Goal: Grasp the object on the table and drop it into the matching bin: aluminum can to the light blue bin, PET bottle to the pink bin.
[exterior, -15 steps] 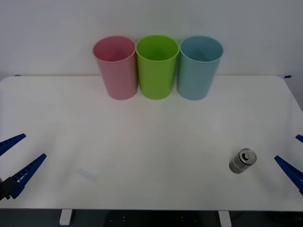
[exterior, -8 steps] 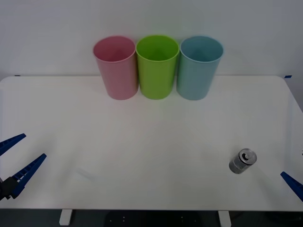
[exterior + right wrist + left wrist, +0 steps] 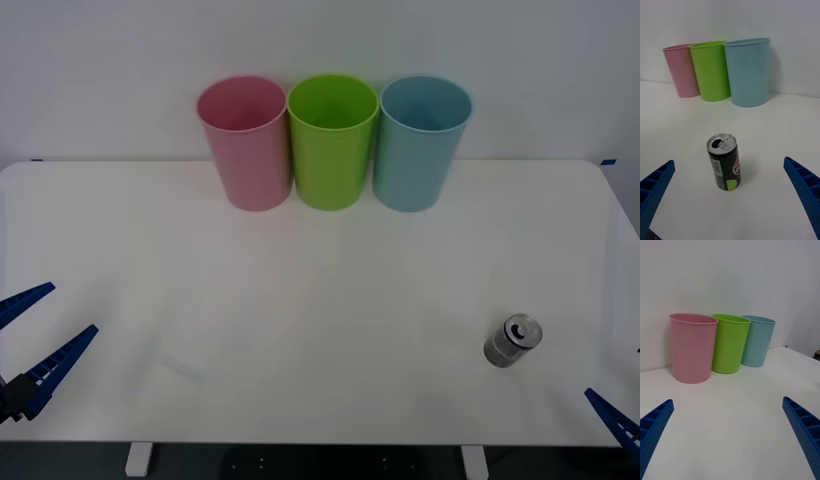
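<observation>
Can: the aluminum can (image 3: 513,341) stood upright on the white counter (image 3: 320,300), near its right front corner.
Right claw (image 3: 730,202): spread wide, can ahead of its fingers, untouched.
Left claw (image 3: 25,345): wide, at the left edge.
Right wrist view: showed the can's dark print.

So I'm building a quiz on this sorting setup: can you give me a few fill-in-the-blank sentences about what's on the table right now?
1. The aluminum can stands upright on the table's ____ side.
2. The bin between the pink bin and the light blue bin is ____ in colour.
3. The right gripper, facing the can, has its fingers ____.
4. The left gripper waits at the table's ____ edge.

Missing words: right; lime green; open; left
</observation>
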